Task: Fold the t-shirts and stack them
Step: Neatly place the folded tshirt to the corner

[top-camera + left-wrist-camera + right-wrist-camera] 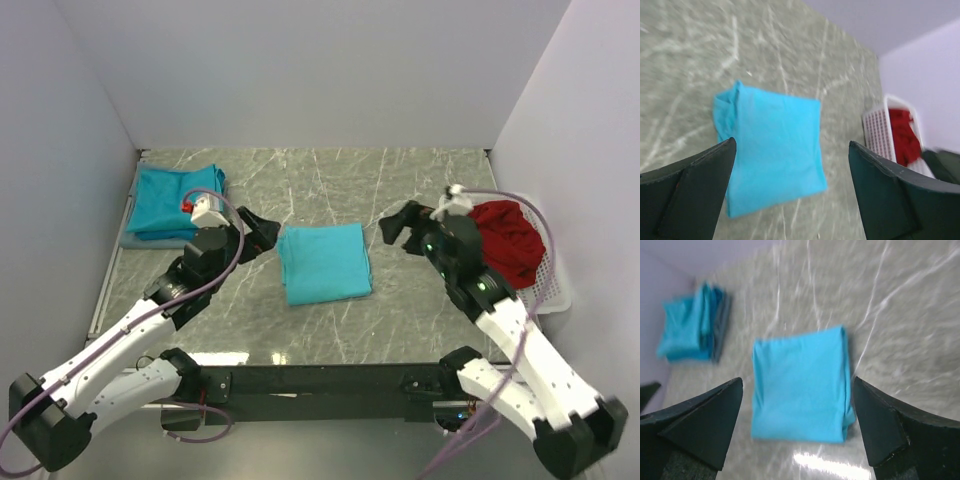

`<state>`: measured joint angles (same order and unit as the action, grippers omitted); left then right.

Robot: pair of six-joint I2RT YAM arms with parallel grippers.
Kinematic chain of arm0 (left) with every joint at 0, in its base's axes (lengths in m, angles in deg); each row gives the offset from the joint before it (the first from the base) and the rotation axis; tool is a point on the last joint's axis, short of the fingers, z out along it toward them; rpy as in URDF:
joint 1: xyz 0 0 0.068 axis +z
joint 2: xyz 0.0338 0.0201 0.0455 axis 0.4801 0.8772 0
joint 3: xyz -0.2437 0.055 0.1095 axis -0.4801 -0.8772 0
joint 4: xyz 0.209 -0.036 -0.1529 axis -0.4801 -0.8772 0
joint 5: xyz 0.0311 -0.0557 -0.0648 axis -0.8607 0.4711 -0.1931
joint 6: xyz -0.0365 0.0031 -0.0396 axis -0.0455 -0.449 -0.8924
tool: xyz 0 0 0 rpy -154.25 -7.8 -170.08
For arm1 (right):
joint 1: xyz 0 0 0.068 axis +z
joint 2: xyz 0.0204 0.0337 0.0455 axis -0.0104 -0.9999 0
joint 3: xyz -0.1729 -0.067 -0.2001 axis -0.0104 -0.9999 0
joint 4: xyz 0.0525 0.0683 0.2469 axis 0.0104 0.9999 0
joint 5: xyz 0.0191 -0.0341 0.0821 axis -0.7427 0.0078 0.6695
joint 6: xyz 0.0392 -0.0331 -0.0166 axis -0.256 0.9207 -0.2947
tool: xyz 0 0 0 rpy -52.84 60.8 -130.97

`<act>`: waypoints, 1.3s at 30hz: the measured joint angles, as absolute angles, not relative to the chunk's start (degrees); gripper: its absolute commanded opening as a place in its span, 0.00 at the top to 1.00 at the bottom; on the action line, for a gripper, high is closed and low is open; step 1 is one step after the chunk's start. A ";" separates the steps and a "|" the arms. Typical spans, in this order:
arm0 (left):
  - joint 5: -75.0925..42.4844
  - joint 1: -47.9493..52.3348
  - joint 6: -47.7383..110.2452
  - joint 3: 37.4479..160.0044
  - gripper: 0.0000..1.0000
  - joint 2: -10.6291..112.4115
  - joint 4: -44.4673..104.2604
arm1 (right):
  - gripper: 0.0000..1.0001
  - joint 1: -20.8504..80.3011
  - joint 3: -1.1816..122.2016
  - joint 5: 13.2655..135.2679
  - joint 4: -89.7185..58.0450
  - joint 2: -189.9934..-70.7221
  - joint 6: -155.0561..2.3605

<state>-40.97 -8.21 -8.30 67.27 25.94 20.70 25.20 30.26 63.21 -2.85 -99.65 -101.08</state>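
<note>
Closest to the overhead camera ran the black mounting bar (320, 382) at the near edge of the marble-patterned table (420, 180), with both arms reaching away from it. Between them, about the middle of the table, lay a folded t-shirt (323, 263), a flat turquoise rectangle. The left gripper (265, 235) hung just beside its left edge, slightly toward the far corner, and its jaws were spread wide with nothing between them. The right gripper (400, 222) hung a little off the shirt's far right corner, apart from the cloth, likewise spread wide and empty. Each wrist view showed the shirt framed between its own dark fingers, clear of both.

A stack of t-shirts (175, 200) in the same turquoise sat in the far left corner, near the left wall and well apart from the folded one. On the right edge stood a white perforated basket (555, 290) holding a crumpled red cloth (510, 238), behind the right arm's wrist.

Bare tabletop surrounded the folded shirt on every side: a broad strip toward the back wall, a narrower one toward the mounting bar. White walls (300, 70) closed the table at the left, back and right.
</note>
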 measured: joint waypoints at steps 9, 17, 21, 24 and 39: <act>-46.89 -8.10 -5.20 67.86 0.01 36.43 20.48 | 0.02 25.18 19.60 50.00 -2.19 -82.93 -107.77; -42.39 -7.99 -3.41 70.04 0.00 50.16 21.44 | 0.02 25.15 17.45 49.33 0.19 -83.52 -107.31; -39.22 -7.97 -3.41 70.39 0.01 55.47 21.64 | 0.02 25.15 17.50 49.78 0.91 -86.12 -105.85; -37.52 -7.99 -3.51 70.39 0.02 58.64 21.97 | 0.02 25.15 17.50 50.24 1.57 -88.00 -104.93; -29.41 -7.93 -3.45 73.52 0.38 68.80 26.12 | 0.03 25.15 17.50 50.75 1.94 -88.65 -101.59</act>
